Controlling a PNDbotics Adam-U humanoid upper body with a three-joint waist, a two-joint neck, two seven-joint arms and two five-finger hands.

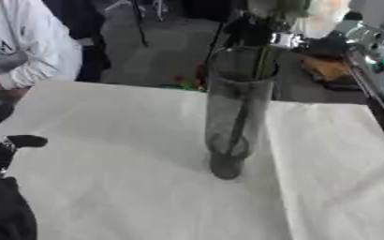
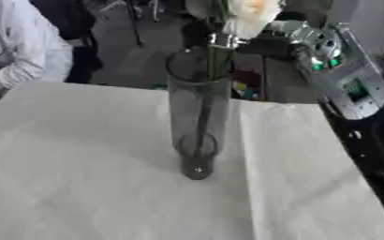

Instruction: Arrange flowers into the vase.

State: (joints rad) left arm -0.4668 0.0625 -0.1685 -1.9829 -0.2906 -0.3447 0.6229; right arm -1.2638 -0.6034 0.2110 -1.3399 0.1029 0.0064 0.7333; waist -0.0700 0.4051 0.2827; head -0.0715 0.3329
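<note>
- Left hand (image 1: 7, 149): idle at the lower left corner of the left eye view. Black, fingers up and relaxed, thumb out to the side, holding nothing. Well apart from the vase. Best left where it is, or brought to steady the base only if the glass begins to rock.
- Counter (image 2: 80, 187): covered in pale cloth or paper, lightly creased. Bare around the vase, so nothing to snag on the way down.
- Vase (image 2: 197, 117): tall, narrow, smoky clear glass, upright near the middle of the counter. Slim body on a small foot, so judged easy to tip with a sideways nudge at the rim.
- Stem (image 2: 203, 123): dark line inside the glass, running down from the mouth toward the lower part. Seemingly short of the bottom, though hard to tell. To be lowered straight along the axis of the vase, kept off the wall, and let go only once seated.
- Bloom (image 2: 251, 11): pale, white to cream, with some green beside it, well above the rim at the top edge. Judged top-heavy; likely to lean to one side on release.
- Right hand (image 1: 246, 29): black, with a silver wrist ring, at the stem just above the mouth of the vase. Grip cannot be told here, whether pinching the stem or only beside it. To be lifted straight up and away afterwards, without brushing rim or bloom.
- Right forearm (image 2: 343, 79): silver and black, entering from the upper right.
</note>
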